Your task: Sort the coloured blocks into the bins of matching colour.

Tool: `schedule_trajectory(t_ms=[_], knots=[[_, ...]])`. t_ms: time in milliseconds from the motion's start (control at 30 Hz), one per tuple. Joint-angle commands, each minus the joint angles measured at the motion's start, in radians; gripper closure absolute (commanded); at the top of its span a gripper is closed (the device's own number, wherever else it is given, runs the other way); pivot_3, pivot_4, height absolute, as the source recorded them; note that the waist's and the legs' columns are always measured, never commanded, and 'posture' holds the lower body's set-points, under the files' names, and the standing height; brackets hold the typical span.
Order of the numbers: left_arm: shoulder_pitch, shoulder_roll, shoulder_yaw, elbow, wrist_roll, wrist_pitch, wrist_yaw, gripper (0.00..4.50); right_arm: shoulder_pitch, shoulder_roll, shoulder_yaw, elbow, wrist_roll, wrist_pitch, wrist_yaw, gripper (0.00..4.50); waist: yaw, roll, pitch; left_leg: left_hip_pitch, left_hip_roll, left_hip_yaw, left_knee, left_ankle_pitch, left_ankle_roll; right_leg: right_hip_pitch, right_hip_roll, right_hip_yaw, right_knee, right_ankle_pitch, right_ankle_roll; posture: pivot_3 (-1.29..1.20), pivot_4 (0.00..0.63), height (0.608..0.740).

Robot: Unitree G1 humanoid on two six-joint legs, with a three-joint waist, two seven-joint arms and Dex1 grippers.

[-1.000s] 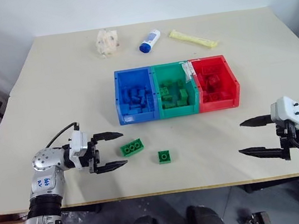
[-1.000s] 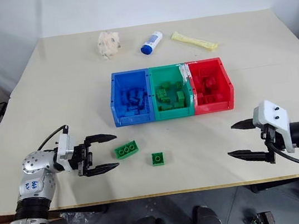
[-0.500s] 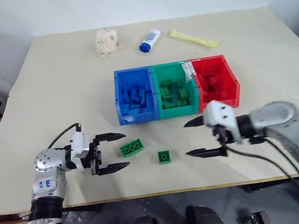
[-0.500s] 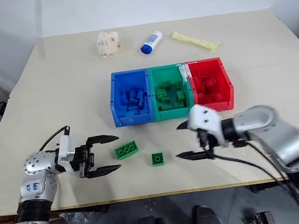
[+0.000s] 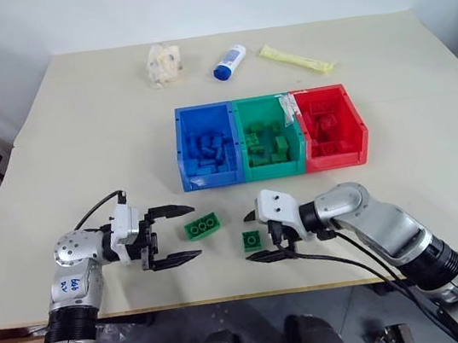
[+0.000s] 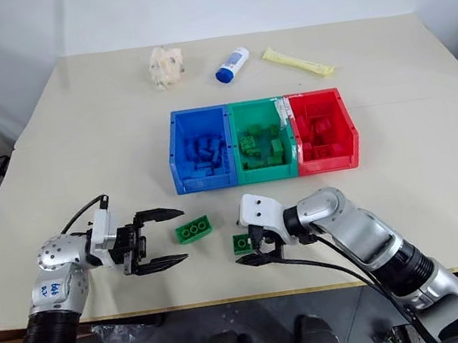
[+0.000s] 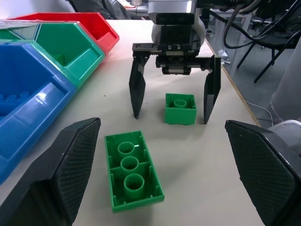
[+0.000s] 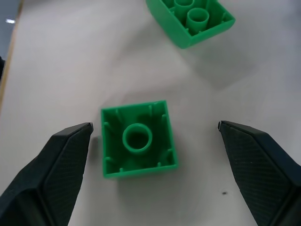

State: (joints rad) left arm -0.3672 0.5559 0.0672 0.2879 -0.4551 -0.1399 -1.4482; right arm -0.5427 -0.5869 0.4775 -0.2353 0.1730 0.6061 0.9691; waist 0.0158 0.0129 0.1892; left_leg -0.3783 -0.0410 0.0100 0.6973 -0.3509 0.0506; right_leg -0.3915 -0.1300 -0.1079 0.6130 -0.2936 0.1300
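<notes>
right hand [image 5: 253, 237] now astride small green brick [image 5: 251, 239]

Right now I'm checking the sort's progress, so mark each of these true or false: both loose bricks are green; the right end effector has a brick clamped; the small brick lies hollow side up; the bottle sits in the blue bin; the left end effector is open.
1. Both loose bricks are green: true, the long brick and small brick.
2. The right end effector has a brick clamped: false, its fingers straddle the small brick, open.
3. Small brick hollow side up: true.
4. The bottle is in the blue bin: false, it lies on the table beyond the bins.
5. The left end effector is open: true.
</notes>
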Motion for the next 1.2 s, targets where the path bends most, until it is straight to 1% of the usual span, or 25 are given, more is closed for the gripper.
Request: schedule_trajectory(t_ms=[33, 233, 267, 433, 567, 700, 767, 867, 933, 1000, 1100, 1200], knots=[[0.013, 0.004, 0.015, -0.032, -0.020, 0.005, 0.009, 0.00, 0.009, 0.004, -0.003, -0.015, -0.016, -0.014, 0.000, 0.90, -0.001, 0.000, 0.000, 0.000, 0.000, 0.000, 0.000, 0.000, 0.000, 0.000, 0.000, 0.000, 0.000, 0.000, 0.000, 0.00, 0.150, 0.740], [0.018, 0.005, 0.016, -0.033, -0.023, 0.009, 0.010, 0.00, 0.024, 0.000, -0.043, -0.070, 0.009, -0.001, 0.005, 2.96, -0.003, 0.000, 0.000, 0.000, 0.000, 0.000, 0.000, 0.000, 0.000, 0.000, 0.000, 0.000, 0.000, 0.000, 0.000, 0.00, 0.150, 0.740], [0.017, 0.005, 0.016, -0.032, -0.023, 0.009, 0.010, 0.00, 0.022, 0.003, -0.056, -0.079, 0.019, 0.007, 0.002, 3.02, -0.003, 0.000, 0.000, 0.000, 0.000, 0.000, 0.000, 0.000, 0.000, 0.000, 0.000, 0.000, 0.000, 0.000, 0.000, 0.00, 0.150, 0.740], [0.014, 0.003, 0.015, -0.029, -0.022, 0.010, 0.012, 0.00, -0.002, 0.004, -0.131, -0.118, 0.073, 0.047, -0.002, 3.01, -0.003, 0.000, 0.000, 0.000, 0.000, 0.000, 0.000, 0.000, 0.000, 0.000, 0.000, 0.000, 0.000, 0.000, 0.000, 0.00, 0.150, 0.740], [0.010, 0.000, 0.014, -0.028, -0.024, 0.013, 0.017, 0.00, -0.083, -0.011, -0.229, -0.064, 0.091, 0.064, -0.019, 3.01, -0.005, 0.000, 0.000, 0.000, 0.000, 0.000, 0.000, 0.000, 0.000, 0.000, 0.000, 0.000, 0.000, 0.000, 0.000, 0.00, 0.150, 0.740], [0.003, 0.000, 0.013, -0.025, -0.027, 0.020, 0.021, 0.00, -0.215, -0.019, -0.296, 0.149, 0.025, -0.032, -0.070, 3.01, -0.010, 0.000, 0.000, 0.000, 0.000, 0.000, 0.000, 0.000, 0.000, 0.000, 0.000, 0.000, 0.000, 0.000, 0.000, 0.00, 0.150, 0.740], [0.000, 0.000, 0.014, -0.023, -0.028, 0.023, 0.022, 0.00, -0.252, -0.012, -0.299, 0.224, 0.003, -0.068, -0.084, 3.01, -0.013, 0.000, 0.000, 0.000, 0.000, 0.000, 0.000, 0.000, 0.000, -0.001, 0.000, 0.000, 0.001, 0.000, 0.000, 0.00, 0.150, 0.740], [-0.009, -0.005, 0.011, -0.027, -0.025, 0.040, 0.040, 0.00, -0.357, 0.010, -0.275, 0.464, -0.070, -0.154, -0.108, 3.01, -0.022, 0.000, 0.000, 0.000, -0.001, 0.001, -0.002, 0.000, 0.000, -0.002, 0.000, 0.000, 0.001, 0.000, 0.000, 0.00, 0.150, 0.740], [-0.011, -0.006, 0.011, -0.028, -0.023, 0.044, 0.046, 0.00, -0.378, 0.016, -0.265, 0.522, -0.087, -0.188, -0.094, 3.01, -0.024, 0.000, 0.000, 0.000, -0.001, 0.002, -0.002, 0.000, 0.000, -0.002, 0.000, -0.001, 0.001, 0.000, 0.000, 0.00, 0.150, 0.740], [-0.011, -0.005, 0.010, -0.031, -0.020, 0.048, 0.054, 0.00, -0.379, 0.020, -0.267, 0.529, -0.085, -0.208, -0.072, 2.28, -0.025, 0.000, 0.000, 0.000, 0.000, 0.001, -0.003, 0.000, 0.000, -0.002, 0.000, -0.001, 0.001, 0.000, 0.000, 0.00, 0.150, 0.740], [-0.009, 0.000, 0.011, -0.038, -0.020, 0.056, 0.062, 0.00, -0.382, 0.022, -0.270, 0.536, -0.090, -0.229, -0.055, 1.31, -0.028, 0.000, 0.000, 0.000, 0.000, 0.001, -0.004, 0.000, 0.000, -0.002, 0.000, -0.001, 0.002, 0.000, 0.000, 0.00, 0.150, 0.740], [-0.002, 0.005, 0.011, -0.050, -0.013, 0.067, 0.081, 0.00, -0.382, 0.005, -0.285, 0.524, -0.078, -0.247, -0.027, 0.29, -0.027, 0.000, 0.000, 0.000, 0.000, 0.001, -0.003, 0.000, 0.001, -0.002, -0.001, -0.002, 0.002, 0.000, 0.000, 0.00, 0.150, 0.740]])
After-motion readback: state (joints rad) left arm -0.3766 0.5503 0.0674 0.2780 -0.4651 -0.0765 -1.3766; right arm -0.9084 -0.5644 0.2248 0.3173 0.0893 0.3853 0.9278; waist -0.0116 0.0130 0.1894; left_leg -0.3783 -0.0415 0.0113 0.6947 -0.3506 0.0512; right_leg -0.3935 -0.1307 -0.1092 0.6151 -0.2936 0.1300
